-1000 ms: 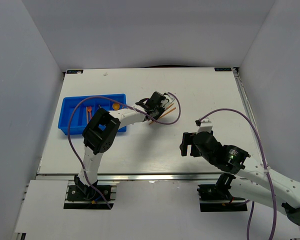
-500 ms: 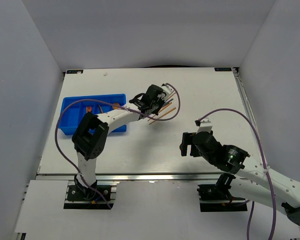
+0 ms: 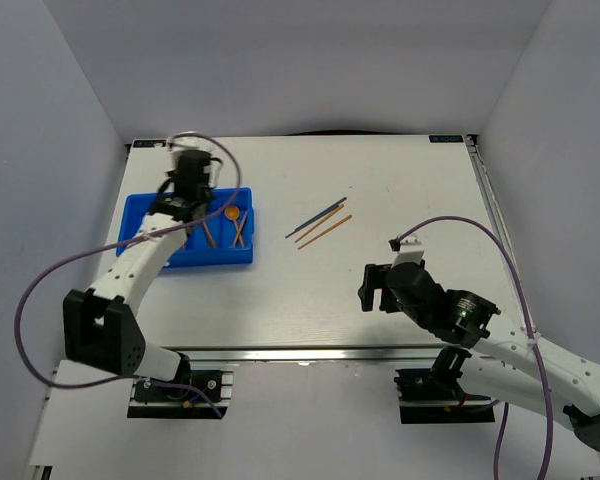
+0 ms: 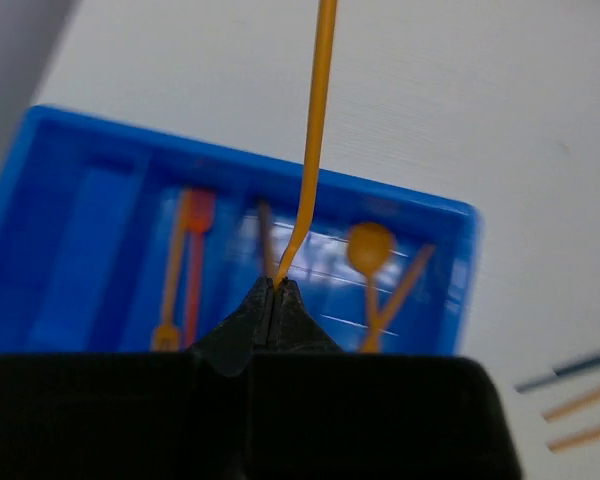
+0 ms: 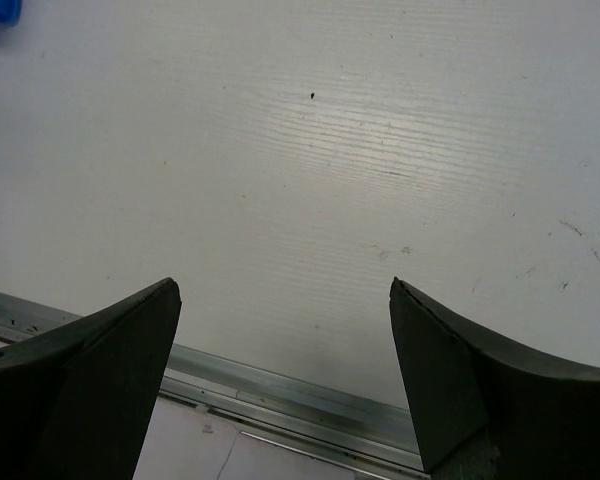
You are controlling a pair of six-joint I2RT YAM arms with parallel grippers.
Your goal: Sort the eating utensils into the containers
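Observation:
My left gripper (image 3: 188, 188) hangs over the back of the blue tray (image 3: 140, 215). In the left wrist view it (image 4: 273, 285) is shut on a thin orange utensil (image 4: 316, 120) that sticks out over the tray (image 4: 90, 190). In the tray lie an orange spoon (image 4: 368, 245), an orange fork (image 4: 172, 270), a red utensil (image 4: 197, 250) and thin sticks. Three loose sticks, one dark blue-grey (image 3: 316, 217) and two orange (image 3: 325, 231), lie on the table's middle. My right gripper (image 3: 372, 289) is open and empty over bare table (image 5: 285, 290).
A metal rail (image 5: 280, 385) runs along the table's front edge under my right gripper. Purple cables loop from both arms. White walls stand close on the left, back and right. The loose sticks also show at the right edge of the left wrist view (image 4: 580, 400).
My left arm swung left from the loose sticks at the table's middle to above the blue tray, carrying the orange utensil. The right arm has not moved.

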